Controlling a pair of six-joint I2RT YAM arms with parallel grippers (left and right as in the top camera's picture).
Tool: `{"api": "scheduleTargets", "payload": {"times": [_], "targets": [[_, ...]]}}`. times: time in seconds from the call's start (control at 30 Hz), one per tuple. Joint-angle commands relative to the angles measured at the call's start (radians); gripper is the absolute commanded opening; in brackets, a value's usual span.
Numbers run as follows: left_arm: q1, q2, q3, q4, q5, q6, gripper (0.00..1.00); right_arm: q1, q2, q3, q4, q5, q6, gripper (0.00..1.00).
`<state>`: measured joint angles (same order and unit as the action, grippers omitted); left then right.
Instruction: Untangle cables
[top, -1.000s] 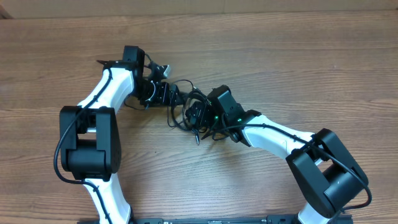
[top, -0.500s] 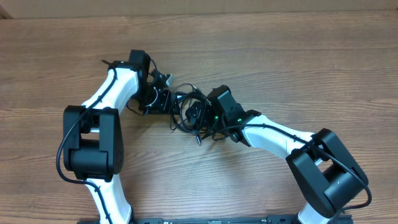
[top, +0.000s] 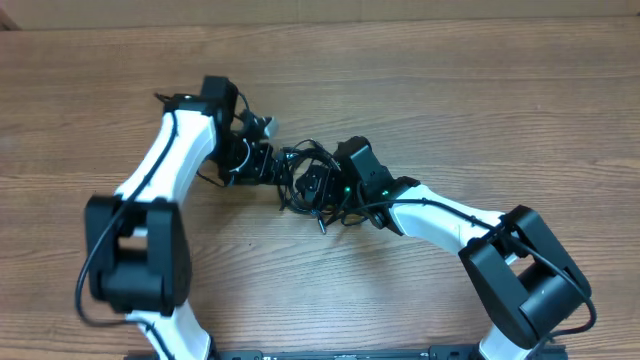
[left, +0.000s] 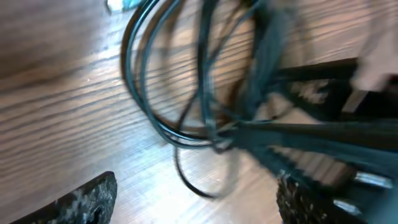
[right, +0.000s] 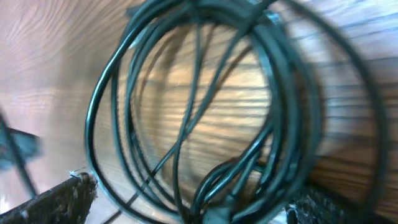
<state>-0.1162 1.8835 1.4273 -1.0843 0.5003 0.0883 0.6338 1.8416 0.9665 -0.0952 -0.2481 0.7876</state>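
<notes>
The cables lie as a black tangle of loops on the wooden table between the two arms. My left gripper is at the tangle's left edge. In the left wrist view the cables are blurred loops ahead of the left gripper, which is open, with one thin loop lying between its fingers. My right gripper hangs over the tangle's middle. In the right wrist view the right gripper is open and wide, with coils of the cables between its fingers.
The wooden table runs to a far edge along the top of the overhead view. Thick black wires run along both white arms. A cable's plug end sticks out toward the front of the tangle.
The left gripper has risen a little, and the left arm's elbow has swung left. The right arm has not moved.
</notes>
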Motion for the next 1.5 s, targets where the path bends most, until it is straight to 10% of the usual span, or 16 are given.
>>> {"api": "scheduleTargets", "payload": {"times": [0.0,0.17,0.67,1.47], "targets": [[-0.003,-0.08,0.002,-0.021,0.029,-0.048,0.84,-0.024,-0.008,-0.014,-0.01,-0.143,-0.06,1.0],[-0.01,-0.073,-0.002,-0.048,0.02,-0.077,1.0,-0.072,-0.139,-0.014,-0.099,-0.248,-0.069,1.0],[-0.045,-0.073,-0.004,-0.108,0.129,-0.093,1.0,-0.245,-0.248,-0.014,-0.503,-0.264,-0.168,1.0],[-0.192,-0.072,-0.005,0.101,-0.063,-0.351,1.0,-0.256,-0.248,-0.014,-0.503,-0.238,-0.168,1.0]]}}
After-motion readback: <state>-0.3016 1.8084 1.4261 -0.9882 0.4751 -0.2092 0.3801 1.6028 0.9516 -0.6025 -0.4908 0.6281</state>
